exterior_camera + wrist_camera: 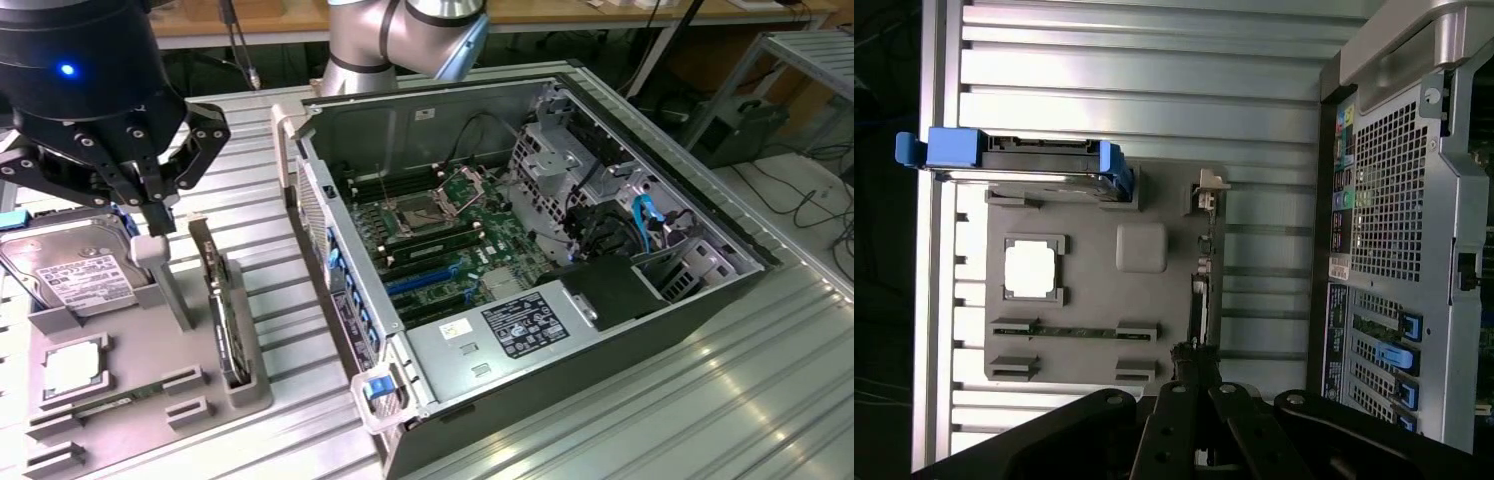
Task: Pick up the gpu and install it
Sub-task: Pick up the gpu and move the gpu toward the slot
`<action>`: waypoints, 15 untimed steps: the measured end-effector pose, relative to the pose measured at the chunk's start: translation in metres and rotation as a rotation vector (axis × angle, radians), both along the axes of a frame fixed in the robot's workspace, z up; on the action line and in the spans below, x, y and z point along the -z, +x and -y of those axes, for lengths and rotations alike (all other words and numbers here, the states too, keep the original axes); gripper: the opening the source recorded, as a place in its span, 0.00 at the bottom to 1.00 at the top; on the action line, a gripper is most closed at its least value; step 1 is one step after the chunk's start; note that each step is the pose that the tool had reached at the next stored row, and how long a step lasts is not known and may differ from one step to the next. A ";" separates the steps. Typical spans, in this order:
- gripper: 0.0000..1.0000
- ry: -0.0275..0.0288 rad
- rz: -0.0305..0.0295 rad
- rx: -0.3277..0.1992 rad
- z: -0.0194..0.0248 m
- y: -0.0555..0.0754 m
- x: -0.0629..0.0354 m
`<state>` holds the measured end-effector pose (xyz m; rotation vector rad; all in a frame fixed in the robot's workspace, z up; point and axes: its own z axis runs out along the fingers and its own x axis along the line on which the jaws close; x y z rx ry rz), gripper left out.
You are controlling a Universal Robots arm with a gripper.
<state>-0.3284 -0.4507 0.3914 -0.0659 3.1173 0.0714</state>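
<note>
Black hand (154,212), fingers together and empty, hangs over the thin green upright gpu (220,300); lowered thus, it might ram the card.

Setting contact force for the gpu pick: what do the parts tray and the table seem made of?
Parts tray: matte grey plastic, probably printed or moulded; dull, even, no glints. Table: bare metal, likely aluminium; ribbed slats with bright streaky reflections.
</note>
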 end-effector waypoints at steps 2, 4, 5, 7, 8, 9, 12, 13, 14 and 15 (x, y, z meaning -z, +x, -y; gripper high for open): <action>0.11 0.0000 0.0000 0.000 0.0000 0.000 0.0000; 0.11 0.0001 0.0001 0.000 0.0000 0.000 0.0000; 0.11 0.0001 0.0001 0.000 0.0000 0.000 0.0000; 0.11 0.0001 0.0000 0.000 0.0000 0.000 0.0000; 0.11 0.0001 0.0000 0.000 0.0000 0.000 0.0000; 0.11 0.0001 0.0000 0.000 0.0000 0.000 0.0000; 0.24 0.0001 0.0000 0.000 0.0000 0.000 0.0000; 0.24 0.0001 0.0000 0.000 0.0000 0.000 0.0000; 0.30 0.0001 0.0000 0.000 0.0000 0.000 0.0000; 0.36 0.0001 0.0001 0.000 0.0000 0.000 0.0000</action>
